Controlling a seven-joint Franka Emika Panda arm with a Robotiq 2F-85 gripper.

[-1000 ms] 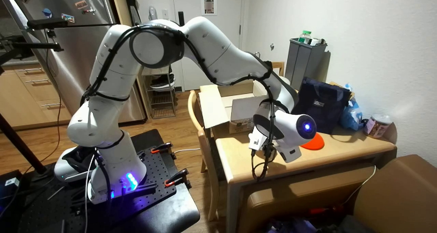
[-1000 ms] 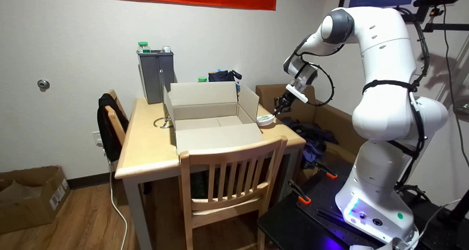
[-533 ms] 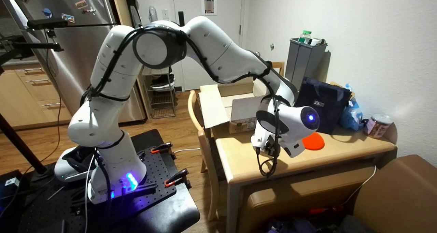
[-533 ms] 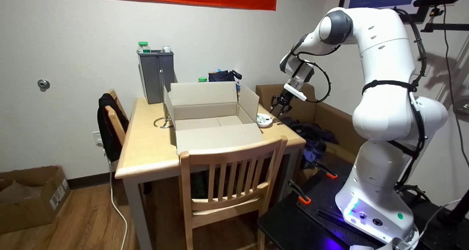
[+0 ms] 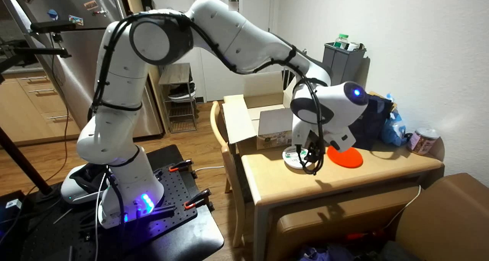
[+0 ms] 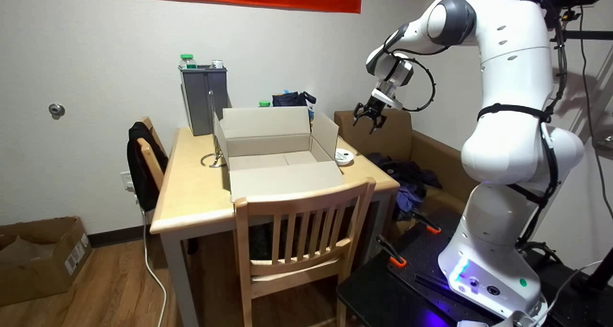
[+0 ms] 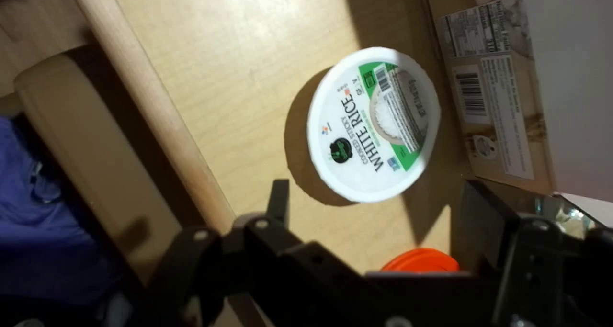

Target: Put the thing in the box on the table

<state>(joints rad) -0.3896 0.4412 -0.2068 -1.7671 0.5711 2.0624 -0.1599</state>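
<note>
Claw (image 6: 363,127) in mid-air above the table (image 6: 191,193), on a downward slant, at a wide spread. In the wrist view, a broad gap between the two black fingers (image 7: 280,197), with tan tabletop and part of a red-orange disc (image 7: 421,260) visible through it. Clear of the rice bowl (image 7: 364,126), and well above the level of its rim in an exterior view. As for that bowl: white, round, upright on the table, printed lid uppermost, with "COOKED STICKY WHITE RICE" legible on it. Outside the box (image 6: 268,145), just beside one of its walls, with a narrow shadowed strip of tabletop between the two in the wrist view.

Compared with half a second ago: raised, from low beside the bowl to well above, with the white arm (image 5: 244,39) higher at elbow and wrist in both exterior views. Now mostly in sight in an exterior view: the bowl, then largely hidden behind the arm. Showing more of its left side there, too: the disc. Still on the table, in nearly the same spot: the bowl itself. Unmoved: the box, with its flaps spread, and the wooden chair (image 6: 306,203) in front of the table.
</note>
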